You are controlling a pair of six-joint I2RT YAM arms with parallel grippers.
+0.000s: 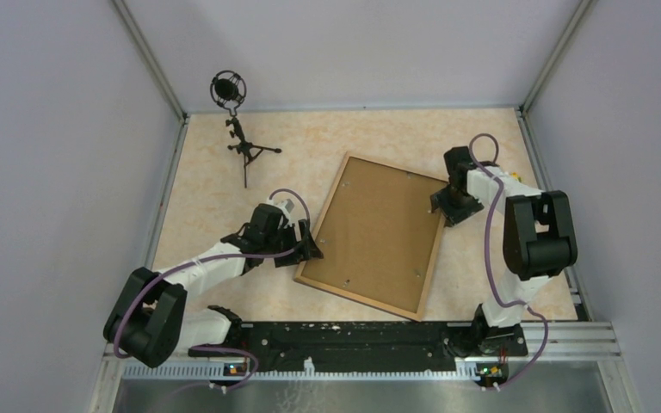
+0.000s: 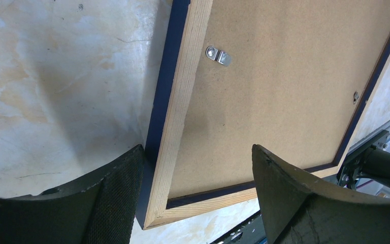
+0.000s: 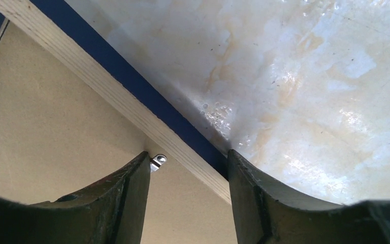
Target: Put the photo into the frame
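Observation:
The frame (image 1: 396, 166) lies back side up on the table, turned at an angle, light wood rails up and dark blue on the outer sides. A brown backing board (image 1: 379, 228) fills it. The photo is hidden. My left gripper (image 1: 314, 245) stands open astride the left rail (image 2: 183, 86) close to the near-left corner, one finger (image 2: 117, 193) outside against the blue side, the other over the board. My right gripper (image 3: 188, 155) straddles the right rail (image 3: 81, 66), its outer finger (image 3: 254, 193) at the blue edge, with a gap left between the inner finger and the rail.
Small metal clips (image 2: 218, 55) (image 3: 158, 160) sit on the backing board along the rails. A microphone on a small tripod (image 1: 237, 129) stands at the back left. Grey walls close the table (image 1: 224, 198) on three sides; a black rail (image 1: 353, 340) runs along the near edge.

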